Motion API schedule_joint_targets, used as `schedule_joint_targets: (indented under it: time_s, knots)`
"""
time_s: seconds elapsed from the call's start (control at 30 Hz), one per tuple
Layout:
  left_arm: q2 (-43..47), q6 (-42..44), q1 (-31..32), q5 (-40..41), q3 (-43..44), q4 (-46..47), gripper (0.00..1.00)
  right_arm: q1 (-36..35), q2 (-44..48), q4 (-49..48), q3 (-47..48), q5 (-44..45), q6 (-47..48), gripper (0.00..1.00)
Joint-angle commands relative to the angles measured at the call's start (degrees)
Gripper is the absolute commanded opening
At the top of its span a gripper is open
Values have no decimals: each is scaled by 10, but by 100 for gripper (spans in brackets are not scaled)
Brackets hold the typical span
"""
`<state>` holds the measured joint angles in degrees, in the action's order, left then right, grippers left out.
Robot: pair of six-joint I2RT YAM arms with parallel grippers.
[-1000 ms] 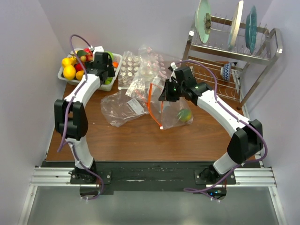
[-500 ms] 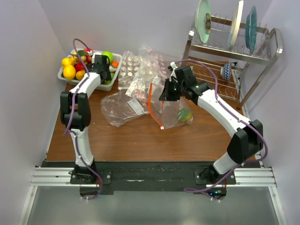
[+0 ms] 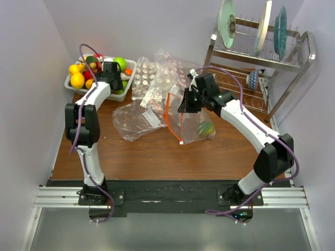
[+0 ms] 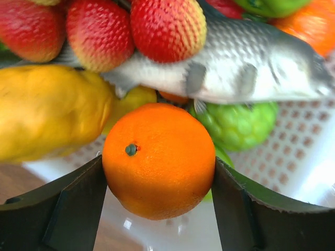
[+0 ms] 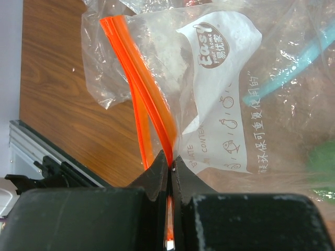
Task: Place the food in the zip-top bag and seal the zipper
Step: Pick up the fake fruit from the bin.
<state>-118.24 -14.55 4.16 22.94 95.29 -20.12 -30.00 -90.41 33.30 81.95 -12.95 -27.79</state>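
My left gripper (image 3: 106,69) reaches into the white basket (image 3: 69,86) at the back left. Its fingers press both sides of an orange (image 4: 157,157) that sits among the other toy food. A yellow lemon (image 4: 47,115) lies just left of it. My right gripper (image 3: 184,107) is shut on the orange-red zipper (image 5: 141,104) and holds the mouth of the clear zip-top bag (image 3: 194,123) up and partly open. A green lime (image 3: 205,128) lies inside the bag. The rest of the zipper (image 3: 167,117) curves down to the table.
Other clear bags (image 3: 137,117) lie crumpled mid-table and behind (image 3: 157,78), one with a teal strip (image 5: 293,68). A toy fish (image 4: 235,68), red fruits (image 4: 167,26) and a bumpy green fruit (image 4: 241,123) crowd the basket. A dish rack (image 3: 261,55) with plates stands back right.
My left arm has reached further down into the basket, and its elbow has swung in. My right arm and the bag have not moved.
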Motion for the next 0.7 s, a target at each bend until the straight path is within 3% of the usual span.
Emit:
schedule_joint_targets:
  time_s: [0.0, 0.17, 0.33, 0.43, 0.47, 0.57, 0.67]
  knots:
    - [110, -23, -6, -80, -20, 46, 51, -1, -3, 5, 41, -1, 12, 0]
    - [179, -46, -6, -183, -46, 53, 52, -1, -13, 3, 52, -15, 5, 0]
    - [257, -100, -6, -339, -121, 92, 52, -1, -25, -12, 56, -60, -12, 0]
    - [310, -170, -6, -448, -190, 163, 52, -1, -37, -24, 59, -80, -24, 0]
    - [324, -190, -5, -494, -210, 226, 52, -1, -39, -29, 60, -92, -33, 0]
    - [375, -273, 3, -554, -286, 336, 51, -1, -44, -40, 64, -110, -46, 0]
    - [402, -307, 29, -567, -316, 367, 51, -1, -46, -47, 70, -119, -58, 0]
